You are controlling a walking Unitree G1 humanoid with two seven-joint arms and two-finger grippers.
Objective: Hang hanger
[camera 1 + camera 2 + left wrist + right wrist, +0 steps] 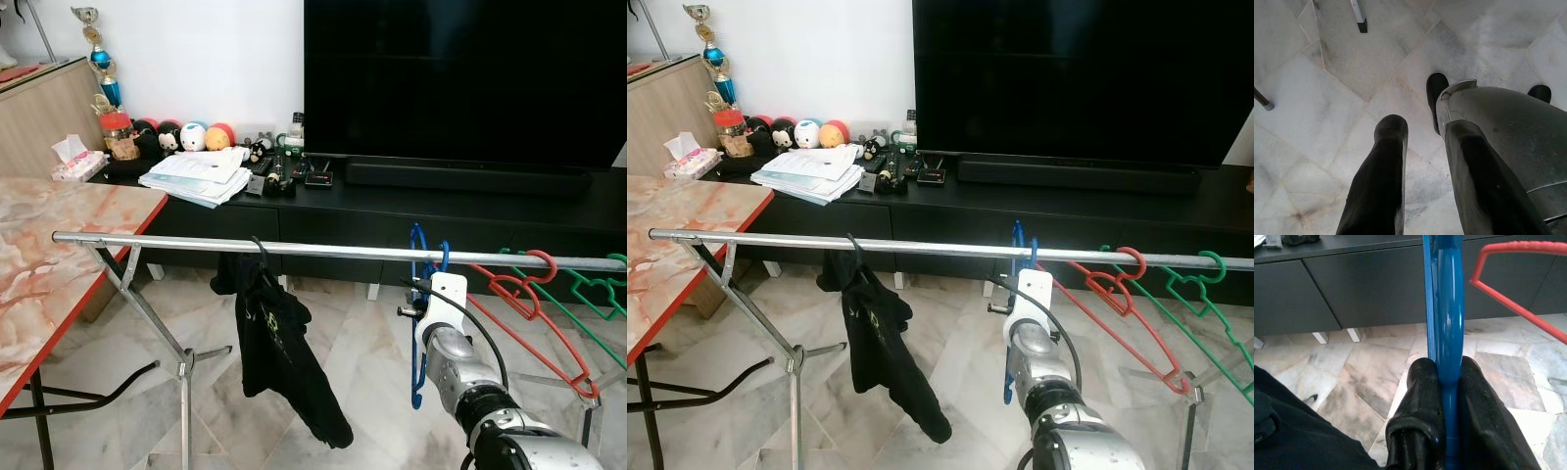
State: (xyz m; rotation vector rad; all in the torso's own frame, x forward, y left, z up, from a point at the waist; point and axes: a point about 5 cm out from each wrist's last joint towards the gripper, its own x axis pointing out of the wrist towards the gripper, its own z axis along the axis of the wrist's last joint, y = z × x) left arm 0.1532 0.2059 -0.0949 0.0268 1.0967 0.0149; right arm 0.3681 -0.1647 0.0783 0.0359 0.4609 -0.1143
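Right gripper (1442, 382) is up at the rail (294, 249) now, its two black fingers pinched tight on the blue hanger (419, 294); the blue hook sits at the bar, looped over it as far as the head views tell, between the black garment (279, 343) and the red hanger (529, 304); a green hanger (588, 284) hangs further along on the robot's right; so by my reading this is the seating step, hook on, grip not yet let go; next call is to make sure the hook's weight rests on the bar, then spread the fingers and draw the hand back and down without catching the red one just beside it; left gripper (1422, 166) hangs idle over the floor, fingers apart and holding nothing; underfoot it's pale marble tile (1352, 73), glossy; behind the rack a low black TV cabinet (441, 211) with a big dark screen (460, 78), papers (196, 176) and small toys; a marble-patterned table (49, 245) on the left
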